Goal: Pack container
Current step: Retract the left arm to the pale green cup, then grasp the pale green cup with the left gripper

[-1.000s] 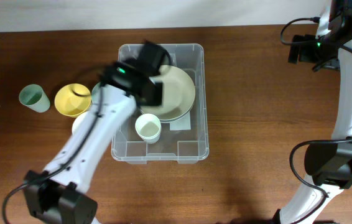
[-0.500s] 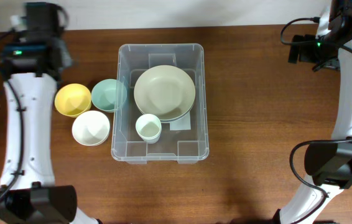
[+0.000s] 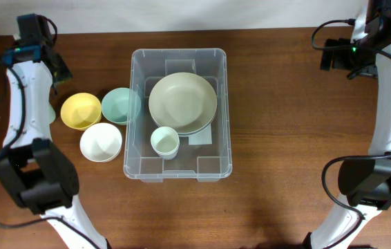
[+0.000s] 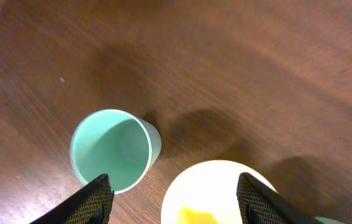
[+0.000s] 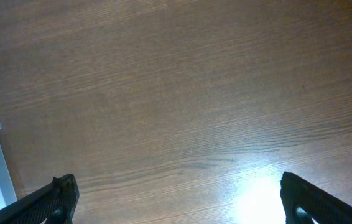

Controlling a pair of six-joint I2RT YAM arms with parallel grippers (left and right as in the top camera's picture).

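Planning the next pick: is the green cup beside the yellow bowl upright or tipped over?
Upright. The left wrist view shows the green cup standing on the table, round mouth facing up, nothing inside.

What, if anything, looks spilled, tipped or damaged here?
Nothing stands out. The plate and pale cup sit upright in the container; the yellow bowl, green bowl, white bowl and green cup stand upright on the table beside it.
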